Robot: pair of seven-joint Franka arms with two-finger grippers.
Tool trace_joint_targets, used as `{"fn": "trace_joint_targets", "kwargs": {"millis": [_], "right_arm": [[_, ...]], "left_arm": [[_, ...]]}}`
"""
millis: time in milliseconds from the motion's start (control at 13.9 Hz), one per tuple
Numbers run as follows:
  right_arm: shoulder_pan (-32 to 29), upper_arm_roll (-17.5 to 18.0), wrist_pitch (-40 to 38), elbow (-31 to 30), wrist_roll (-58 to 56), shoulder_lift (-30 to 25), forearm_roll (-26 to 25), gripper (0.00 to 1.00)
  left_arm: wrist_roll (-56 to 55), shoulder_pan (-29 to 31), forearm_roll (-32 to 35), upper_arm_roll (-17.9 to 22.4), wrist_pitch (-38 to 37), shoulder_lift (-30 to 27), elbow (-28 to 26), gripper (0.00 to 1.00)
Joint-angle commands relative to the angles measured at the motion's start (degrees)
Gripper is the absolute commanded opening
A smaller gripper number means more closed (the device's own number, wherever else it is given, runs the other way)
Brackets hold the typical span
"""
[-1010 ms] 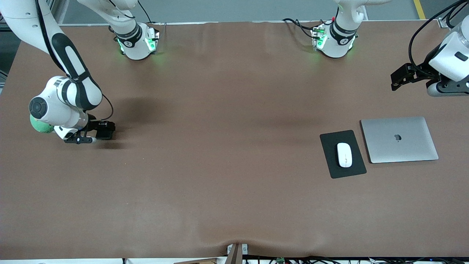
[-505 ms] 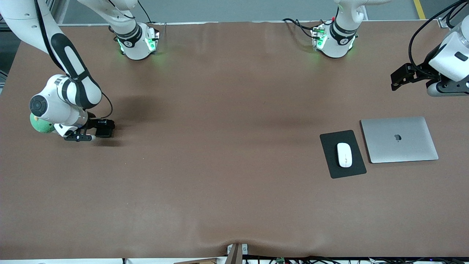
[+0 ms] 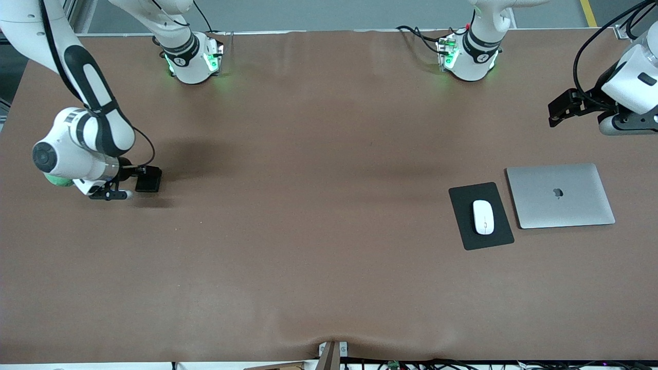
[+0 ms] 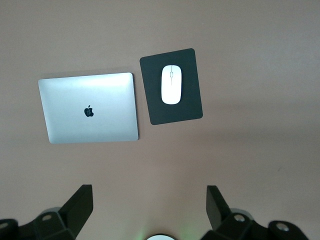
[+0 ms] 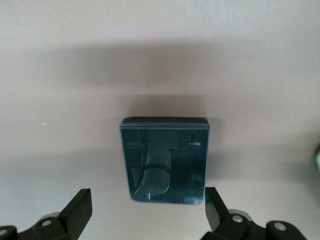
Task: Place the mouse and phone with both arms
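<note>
The black phone (image 5: 165,160) lies flat on the brown table, just ahead of my right gripper (image 5: 147,196), which is open with a finger on either side of the phone's near end, not touching it. In the front view my right gripper (image 3: 109,195) hangs low at the right arm's end of the table, and the phone shows as a black rectangle just past its fingers. The white mouse (image 3: 483,217) (image 4: 171,84) rests on a black mouse pad (image 3: 465,203) (image 4: 187,107). My left gripper (image 3: 628,126) (image 4: 150,197) is open and empty, held high at the left arm's end.
A closed silver laptop (image 3: 560,195) (image 4: 90,107) lies beside the mouse pad toward the left arm's end. A green object (image 3: 53,181) (image 5: 318,160) sits partly hidden under the right arm's wrist. Brown cloth covers the whole table (image 3: 308,231).
The right arm's wrist and hand have shifted slightly toward its end of the table. The left arm, mouse and laptop have not moved.
</note>
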Motion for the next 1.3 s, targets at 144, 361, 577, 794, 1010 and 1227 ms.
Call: {"fn": "trace_joint_targets", "kwargs": {"millis": [144,361,577,794,1010,1227], "right_arm": [[-0.6,1.4,-8.8,9.5,-0.5,-1.4,-0.4,1.0],[0.5,1.4,-15.5,17.4,-0.5,-1.2,-0.4,1.0],[0.6,1.4,-18.4,25.7,-1.1,-0.2,-0.3,1.0],[1.7,1.5,-20.1,32.9,-2.8,-0.1,0.4,1.0],[3.0,1.4,-24.7,40.9,-2.9,-0.4,0.3,1.0],[4.2,1.3,-26.5,48.2,-2.7,-1.5,-0.6,1.0]], "left_arm": [[-0.4,0.0,-0.3,0.0,-1.3,1.3,1.9,1.0],[0.2,0.3,-0.6,0.0,-1.3,1.5,2.1,1.0],[0.1,0.1,-0.5,0.0,-1.3,1.6,2.1,1.0],[0.5,0.2,-0.8,0.0,-1.3,2.0,2.1,1.0],[0.5,0.2,-0.9,0.0,-1.3,2.1,2.5,1.0],[0.6,0.3,-1.0,0.0,-1.3,2.1,2.5,1.0]]}}
